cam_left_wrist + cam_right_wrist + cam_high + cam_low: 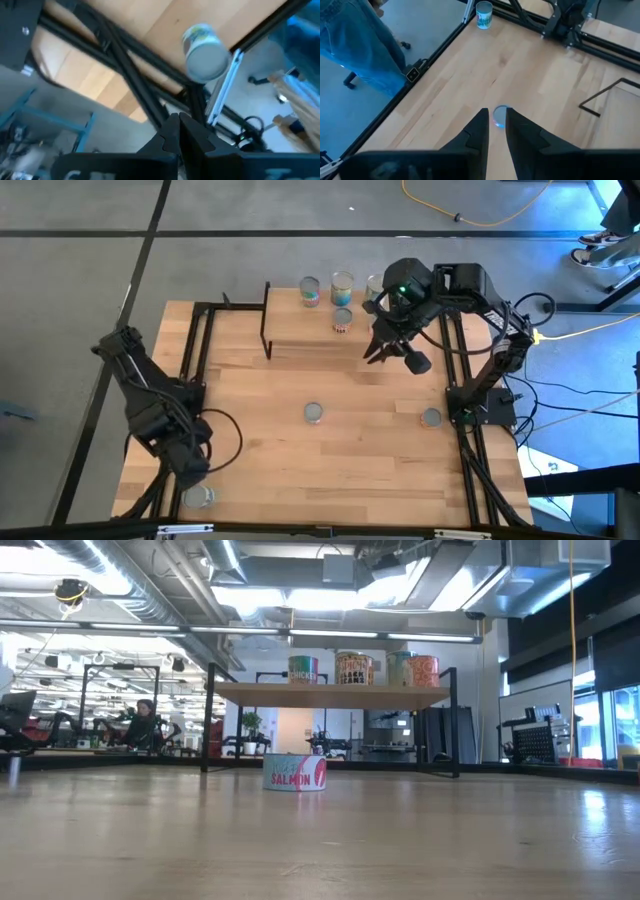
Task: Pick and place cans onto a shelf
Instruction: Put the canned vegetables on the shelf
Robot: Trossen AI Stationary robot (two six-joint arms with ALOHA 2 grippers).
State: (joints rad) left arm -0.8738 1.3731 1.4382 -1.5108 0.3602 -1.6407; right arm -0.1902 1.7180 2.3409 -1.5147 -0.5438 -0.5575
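While right tool (pixel 378 352) hangs parted, empty, shelf (pixel 300 330) beside, can (pixel 314 413) seemingly below.

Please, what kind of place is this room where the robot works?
Probably an open-plan lab or office workshop: exposed ducts and strip lights on the ceiling, a person seated at desks far behind the light-wood shelf with black legs, and a yellow cable on the grey floor.

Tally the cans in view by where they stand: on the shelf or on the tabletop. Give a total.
Shelf cans, on the shelf: 5
Tabletop cans, on the tabletop: 3
Total in view: 8
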